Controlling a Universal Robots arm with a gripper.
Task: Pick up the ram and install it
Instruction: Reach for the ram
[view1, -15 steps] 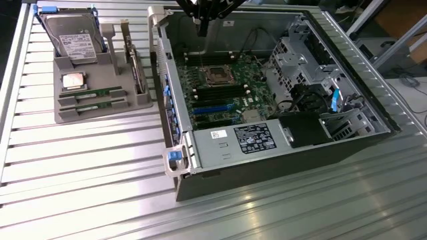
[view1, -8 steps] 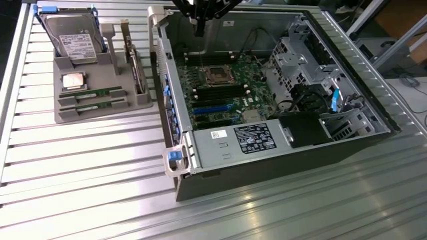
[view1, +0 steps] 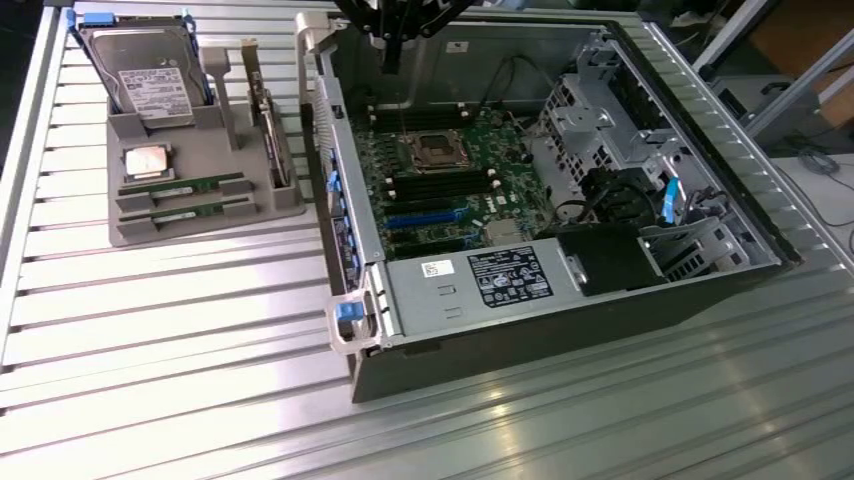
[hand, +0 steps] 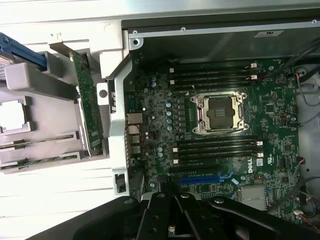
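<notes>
Pick-up not begun: fingers (view1: 391, 55) together, empty, above the motherboard (view1: 441, 170); ram (view1: 183, 187) well apart, untouched; grasping demands parting them.

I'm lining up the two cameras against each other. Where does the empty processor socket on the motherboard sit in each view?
Exterior view: the processor socket is inside the open computer case, toward the picture's upper middle, just above the black memory slots.
Wrist view: the processor socket lies on the green board, between two banks of black memory slots.
Shared landmark: the blue slot, just past those memory slots.
</notes>
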